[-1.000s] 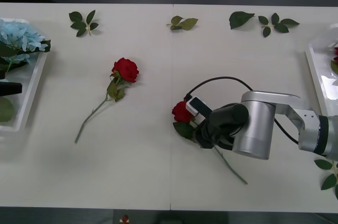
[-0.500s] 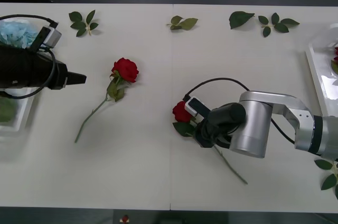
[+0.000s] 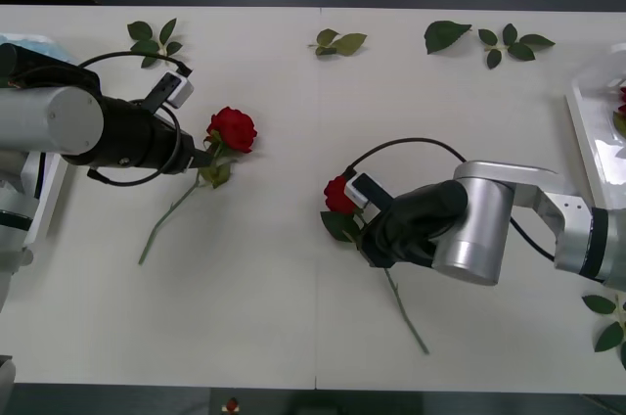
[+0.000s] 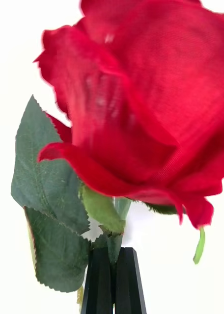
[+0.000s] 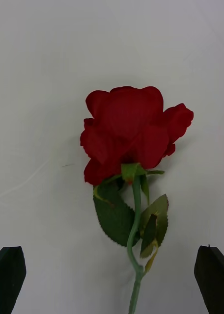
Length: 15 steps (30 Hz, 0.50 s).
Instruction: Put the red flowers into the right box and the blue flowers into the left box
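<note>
Right gripper [image 3: 364,239] jaws pinching rose [image 3: 339,196] stem mid-table; left gripper [image 3: 201,156] jaws spread, straddling second rose [image 3: 232,128].

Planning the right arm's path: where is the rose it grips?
In the front view, right of table centre, the rose sits clamped at its stem by the right gripper.

White counter [image 3: 293,337] under both grippers, loose leaf sprig [image 3: 155,40] just beyond the left gripper [image 3: 203,156], another sprig [image 3: 338,42] far past the right gripper [image 3: 364,231], more leaves [image 3: 489,41] toward the far-right edge.
</note>
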Each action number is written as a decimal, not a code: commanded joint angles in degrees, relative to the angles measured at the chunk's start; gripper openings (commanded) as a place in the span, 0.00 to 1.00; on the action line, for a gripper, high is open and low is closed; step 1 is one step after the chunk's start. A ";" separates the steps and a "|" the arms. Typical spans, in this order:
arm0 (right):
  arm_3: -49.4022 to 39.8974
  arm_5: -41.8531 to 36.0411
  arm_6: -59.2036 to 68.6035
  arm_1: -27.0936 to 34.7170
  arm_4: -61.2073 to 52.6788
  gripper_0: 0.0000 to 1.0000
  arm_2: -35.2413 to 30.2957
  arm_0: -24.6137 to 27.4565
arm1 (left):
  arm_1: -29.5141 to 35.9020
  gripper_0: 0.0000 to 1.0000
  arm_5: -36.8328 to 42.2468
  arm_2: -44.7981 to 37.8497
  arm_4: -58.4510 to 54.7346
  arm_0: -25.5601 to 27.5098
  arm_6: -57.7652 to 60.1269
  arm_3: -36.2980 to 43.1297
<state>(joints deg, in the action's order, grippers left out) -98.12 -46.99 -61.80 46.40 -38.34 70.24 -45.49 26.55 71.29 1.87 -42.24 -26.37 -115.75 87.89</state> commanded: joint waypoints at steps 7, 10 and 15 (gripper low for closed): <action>-1.02 -3.11 -3.33 17.06 -19.58 0.00 -13.11 -4.70 | -1.15 1.00 -6.69 2.70 0.84 -1.84 2.54 -4.74; 2.05 -7.06 -6.49 21.19 -25.47 0.00 -19.08 -4.70 | -1.15 1.00 -8.27 3.75 1.54 -1.84 2.46 -5.80; 11.81 -12.42 -16.34 24.80 -30.92 0.00 -25.68 -4.79 | -1.15 1.00 -12.57 6.48 1.89 -1.84 2.46 -8.08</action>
<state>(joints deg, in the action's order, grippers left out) -90.11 -58.87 -73.14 69.28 -67.67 45.99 -48.76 24.42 60.52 7.42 -40.79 -26.95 -115.74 80.24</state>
